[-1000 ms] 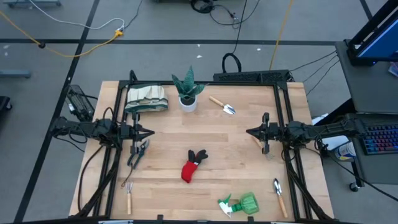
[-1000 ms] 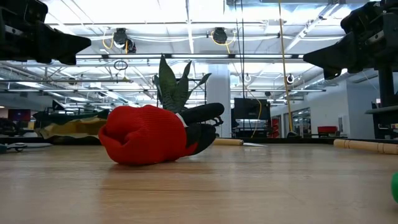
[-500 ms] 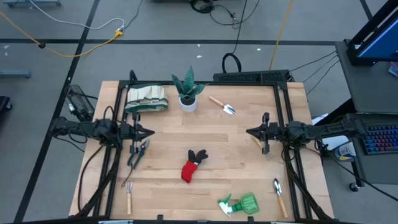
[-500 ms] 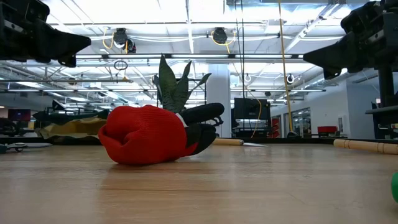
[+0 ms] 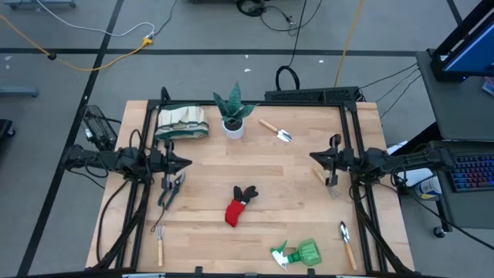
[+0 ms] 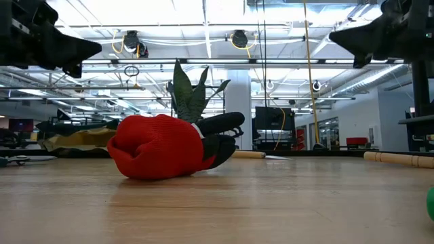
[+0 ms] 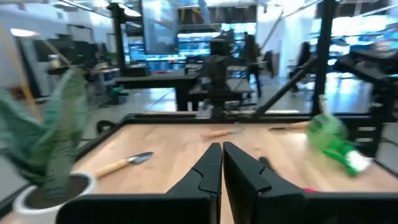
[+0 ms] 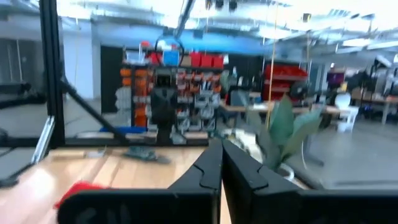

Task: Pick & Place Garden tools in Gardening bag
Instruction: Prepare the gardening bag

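Wooden surface [image 5: 293,177] strewn with garden tools, none yet in the bag. Gardening bag [image 5: 181,122] lying at the far left corner, beige with green trim, just beside the white-potted spiky plant [image 5: 232,113]. Left pincer [image 5: 185,164] hovering above the left edge, fingers together, clamped on nothing. Grey pruning shears [image 5: 171,189] lying just below and beside it on the wood. Right pincer [image 5: 315,157] hovering above the right side, fingers together, empty too. Wooden-handled tool [image 5: 326,184] partly hidden under the right arm, kind not clear.

Red-and-black glove [image 5: 239,205] near the middle, well apart from both pincers; in the low view filling the foreground [image 6: 166,144], with the plant leaves [image 6: 190,91] rising behind it. Small trowel [image 5: 276,130] at the far side, between plant and right arm. Hand fork [image 5: 160,242] near the front left corner. Second trowel [image 5: 346,241] at the front right. Green spray bottle [image 5: 299,252] at the front edge, between glove and that trowel.

Between bag and left pincer, nothing but bare wood and the black frame rail. Plant pot standing close against the bag's right end. Keyboard [image 5: 471,173] and cables off the surface to the right.
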